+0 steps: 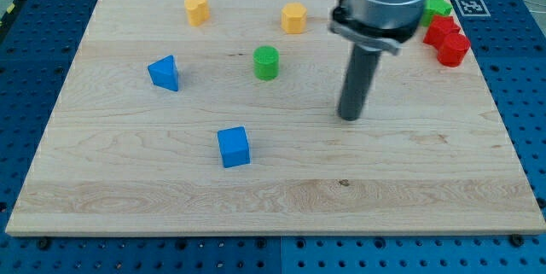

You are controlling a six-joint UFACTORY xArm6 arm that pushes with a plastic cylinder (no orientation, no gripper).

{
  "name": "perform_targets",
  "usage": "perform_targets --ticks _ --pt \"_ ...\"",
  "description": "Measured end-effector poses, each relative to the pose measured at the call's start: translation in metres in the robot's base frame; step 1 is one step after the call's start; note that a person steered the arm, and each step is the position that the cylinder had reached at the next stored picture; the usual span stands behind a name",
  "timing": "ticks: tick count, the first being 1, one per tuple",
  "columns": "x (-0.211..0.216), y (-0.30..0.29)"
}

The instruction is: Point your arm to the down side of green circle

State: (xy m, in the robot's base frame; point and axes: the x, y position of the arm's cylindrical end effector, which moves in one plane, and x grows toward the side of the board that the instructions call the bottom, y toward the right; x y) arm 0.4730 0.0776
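Observation:
The green circle block (266, 61) stands upright on the wooden board (128, 197), a little above the board's middle. My tip (350, 117) rests on the board to the right of the green circle and somewhat lower in the view, about a hundred pixels away and not touching any block. The dark rod rises from the tip to the grey arm body at the view's top.
A blue triangular block (164, 73) lies left of the green circle. A blue cube (233, 147) lies below it. Two yellow blocks (197, 8) (293, 17) sit near the top. Red blocks (447, 39) and another green block (438, 7) cluster at the top right.

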Motion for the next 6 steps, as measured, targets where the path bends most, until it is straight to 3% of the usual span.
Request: perform_targets --ticks 3,6 --pt "-0.007 -0.118" --pt "-0.029 -0.112"
